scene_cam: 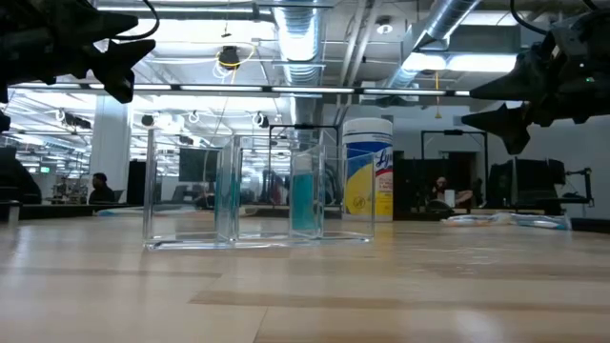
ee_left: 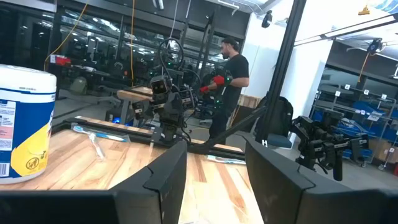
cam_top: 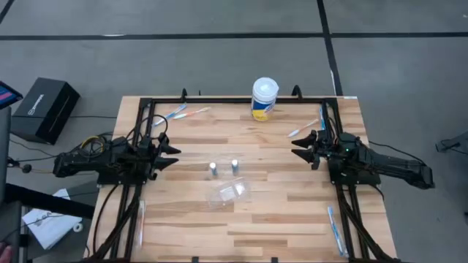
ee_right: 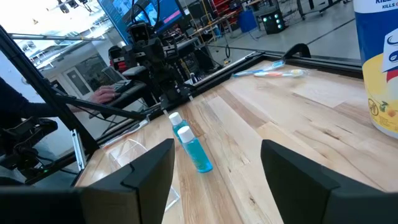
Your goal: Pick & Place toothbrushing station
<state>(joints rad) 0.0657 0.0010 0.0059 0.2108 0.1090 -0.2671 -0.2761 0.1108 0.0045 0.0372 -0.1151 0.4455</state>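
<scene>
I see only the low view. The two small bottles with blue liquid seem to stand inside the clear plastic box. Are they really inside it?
Observer: No. In the high view both small blue-liquid bottles stand upright on the wood, beyond the clear plastic box, apart from it.
Operator: Is any tool holding something?
Observer: No. The left tool and right tool are open and empty, at the table's sides.
Operator: Any toothbrush near my camera?
Observer: One blue-and-white plastic toothbrush lies by the right front edge.
</scene>
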